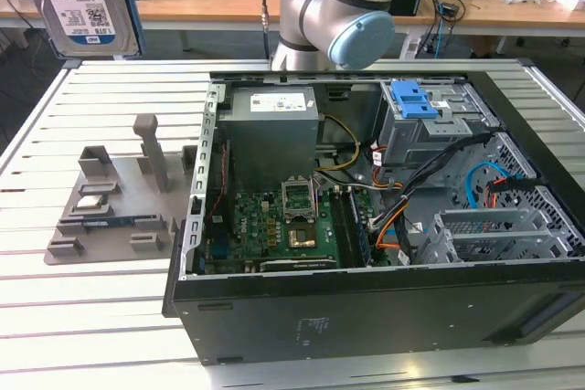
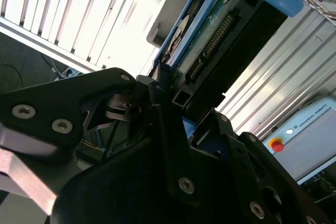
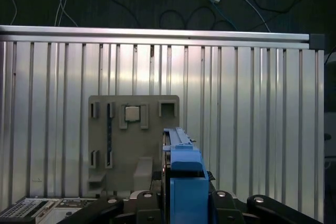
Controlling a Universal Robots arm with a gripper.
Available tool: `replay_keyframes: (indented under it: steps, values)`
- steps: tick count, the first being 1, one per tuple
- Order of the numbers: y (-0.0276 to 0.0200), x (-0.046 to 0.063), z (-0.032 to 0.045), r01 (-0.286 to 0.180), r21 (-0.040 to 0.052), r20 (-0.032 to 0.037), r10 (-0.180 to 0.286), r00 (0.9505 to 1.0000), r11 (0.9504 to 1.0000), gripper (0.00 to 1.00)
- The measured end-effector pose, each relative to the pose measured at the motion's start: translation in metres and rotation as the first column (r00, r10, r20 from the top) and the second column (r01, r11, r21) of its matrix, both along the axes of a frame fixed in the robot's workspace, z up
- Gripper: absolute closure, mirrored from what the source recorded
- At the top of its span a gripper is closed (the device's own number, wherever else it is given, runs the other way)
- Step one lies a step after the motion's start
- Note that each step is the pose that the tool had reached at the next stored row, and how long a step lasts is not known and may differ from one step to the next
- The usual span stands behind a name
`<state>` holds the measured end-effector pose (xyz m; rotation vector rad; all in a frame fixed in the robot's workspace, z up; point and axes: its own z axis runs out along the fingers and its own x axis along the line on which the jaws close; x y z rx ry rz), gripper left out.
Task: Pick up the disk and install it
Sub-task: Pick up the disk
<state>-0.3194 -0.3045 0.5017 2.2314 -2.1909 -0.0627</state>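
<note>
The disk (image 1: 78, 2), a silver hard drive with a white-and-blue label in a blue side bracket, hangs high at the exterior view's upper left, well above the table. In the first wrist view its blue bracket edge (image 3: 184, 179) stands upright between my black fingers, above the grey fixture plate (image 3: 131, 140). The second wrist view shows the disk's underside with a green circuit board (image 2: 210, 30). My gripper (image 3: 181, 200) is shut on the disk, and its black body (image 2: 168, 103) fills the near part of that view.
The open computer case (image 1: 366, 299) lies on the slatted table, with a grey drive cage and blue latch (image 1: 413, 98) at its back right. A small silver chip (image 1: 89, 200) sits on the fixture plate (image 1: 110, 216). The arm's base (image 1: 334, 15) stands behind the case.
</note>
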Motion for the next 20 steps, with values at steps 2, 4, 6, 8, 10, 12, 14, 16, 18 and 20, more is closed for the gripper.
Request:
replay_keyframes:
  steps: [2, 4, 6, 8, 10, 12, 14, 16, 18, 20]
  values:
    - [0.0000, 0.005, 0.0000, 0.000, 0.0000, -0.0001, 0.000, 1.0000, 1.0000, 0.63]
    - [0.0000, 0.012, -0.0001, 0.000, 0.0001, 0.0001, 0.000, 1.0000, 1.0000, 0.63]
    - [0.0000, 0.019, 0.0000, 0.000, 0.0000, 0.0000, 0.000, 1.0000, 1.0000, 0.63]
    - [0.0000, 0.024, 0.0000, 0.000, 0.0000, 0.0000, 0.000, 1.0000, 1.0000, 0.63]
    - [0.0000, 0.032, 0.0000, 0.000, 0.0000, 0.0001, 0.000, 1.0000, 1.0000, 0.63]
    - [0.0001, 0.038, 0.0000, 0.000, 0.0000, 0.0000, 0.000, 1.0000, 1.0000, 0.63]
    - [0.0000, 0.048, 0.0000, 0.000, 0.0000, 0.0000, 0.000, 1.0000, 1.0000, 0.63]
    - [0.0000, 0.054, 0.0000, 0.000, 0.0000, 0.0000, 0.000, 1.0000, 1.0000, 0.63]
    - [0.0000, 0.059, 0.0000, 0.000, 0.0001, 0.0000, 0.000, 1.0000, 1.0000, 0.63]
    - [0.0000, 0.064, 0.0000, 0.000, 0.0000, 0.0000, 0.000, 1.0000, 1.0000, 0.63]
